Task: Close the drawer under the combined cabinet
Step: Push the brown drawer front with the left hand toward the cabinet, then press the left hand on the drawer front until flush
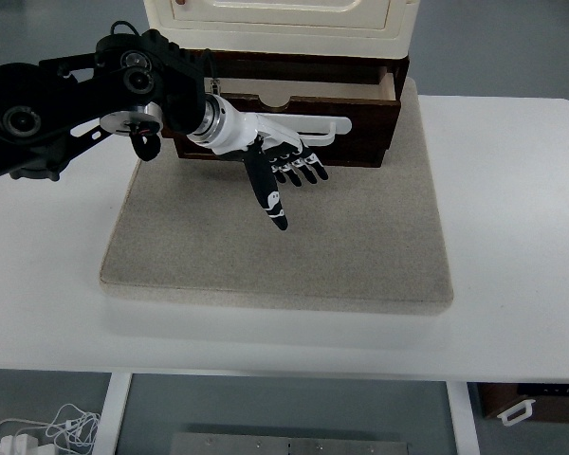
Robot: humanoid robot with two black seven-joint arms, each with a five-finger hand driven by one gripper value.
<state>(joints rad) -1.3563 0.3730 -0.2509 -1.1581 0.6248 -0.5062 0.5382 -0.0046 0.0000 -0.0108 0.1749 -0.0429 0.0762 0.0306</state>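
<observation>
Nearest the camera, under the white table's [512, 284] front edge, a tangle of white cable [47, 431] lies on the floor at lower left, and a brown box with a white handle [526, 406] is cut off at lower right. On the tabletop lies a beige stone-like slab [275, 242]. Above its middle, the left hand [280, 156] reaches in from the left on a black, jointed arm [66, 95]. Its fingers [299, 171] are relaxed and slightly bent, black tips pointing down-right, gripping nothing; the thumb [270, 194] juts toward the camera. The back of the hand sits against the dark wooden drawer's [360, 128] front, hiding part of its white handle [327, 125]. Beyond, the drawer stands pulled out a little from the cabinet base, its open top showing. Farthest off, the cream upper cabinet [275, 24] is cropped by the top edge.
</observation>
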